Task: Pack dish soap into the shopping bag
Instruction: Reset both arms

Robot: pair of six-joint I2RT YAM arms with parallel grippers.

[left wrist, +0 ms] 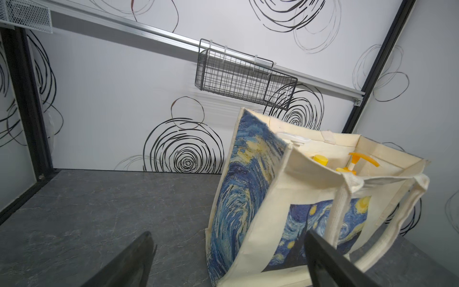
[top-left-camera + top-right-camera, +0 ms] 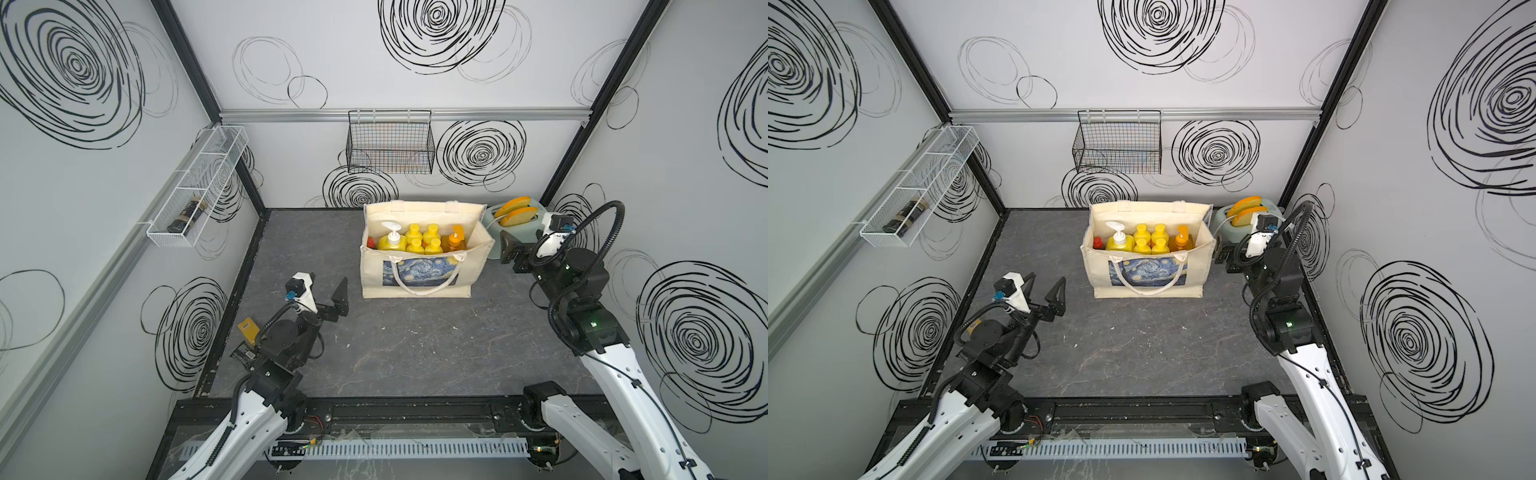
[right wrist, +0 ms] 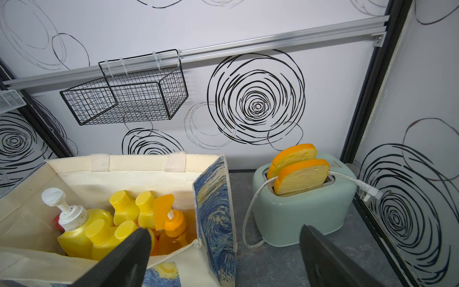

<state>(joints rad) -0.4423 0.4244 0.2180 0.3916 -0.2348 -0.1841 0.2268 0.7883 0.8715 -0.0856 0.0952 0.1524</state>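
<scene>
The cream shopping bag point(image 2: 374, 276) with its Starry Night print stands upright at the back middle of the grey table in both top views. The dish soap stands inside it: a yellow white-pump bottle point(image 2: 392, 242), several small yellow bottles point(image 2: 424, 241), an orange pump bottle point(image 2: 455, 242) and a red cap point(image 2: 371, 242) at the left end. My left gripper point(image 2: 326, 291) hangs open to the bag's front left, holding nothing. My right gripper point(image 2: 517, 249) is open beside the bag's right end, also holding nothing. The right wrist view shows the bottles point(image 3: 99, 233) in the bag point(image 3: 213, 198).
A mint toaster point(image 2: 515, 226) with two bread slices stands at the back right, close to my right gripper. A black wire basket point(image 2: 390, 143) hangs on the back wall. A white mesh shelf point(image 2: 195, 195) on the left wall holds a dark bottle point(image 2: 187, 216).
</scene>
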